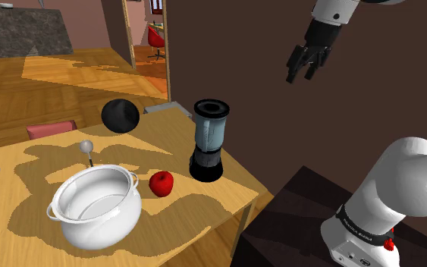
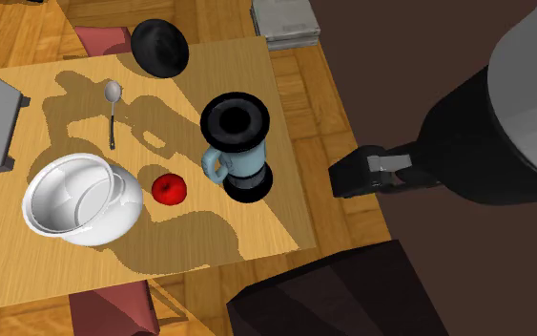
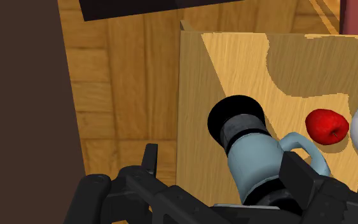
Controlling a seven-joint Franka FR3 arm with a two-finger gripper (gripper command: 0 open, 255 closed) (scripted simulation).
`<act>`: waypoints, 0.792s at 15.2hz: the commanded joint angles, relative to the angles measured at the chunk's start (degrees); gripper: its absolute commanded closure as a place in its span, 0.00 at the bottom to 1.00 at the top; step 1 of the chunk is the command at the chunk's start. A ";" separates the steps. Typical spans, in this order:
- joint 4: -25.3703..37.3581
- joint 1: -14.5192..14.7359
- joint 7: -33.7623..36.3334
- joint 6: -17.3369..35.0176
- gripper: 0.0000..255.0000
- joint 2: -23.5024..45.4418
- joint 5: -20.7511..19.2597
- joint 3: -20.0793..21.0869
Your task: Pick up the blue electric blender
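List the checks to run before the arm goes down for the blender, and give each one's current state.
1. Blender upright on the table: ok.
2. Gripper open, fingers standing apart: ok.
3. Gripper empty, hanging high above the blender and touching nothing: ok.
4. Blender lies toward the right finger in the wrist view, so not yet lined up: not ok.
5. Red apple and white pot apart from the blender's base: ok.
6. Whether the fingers will clear the blender's handle on closing: cannot tell.
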 commanded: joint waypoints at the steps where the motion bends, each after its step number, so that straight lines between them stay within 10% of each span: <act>1: 0.00 0.00 0.00 0.00 0.00 0.00 0.00 0.00; 12: 0.82 -1.14 25.77 11.62 0.00 15.51 6.58 13.01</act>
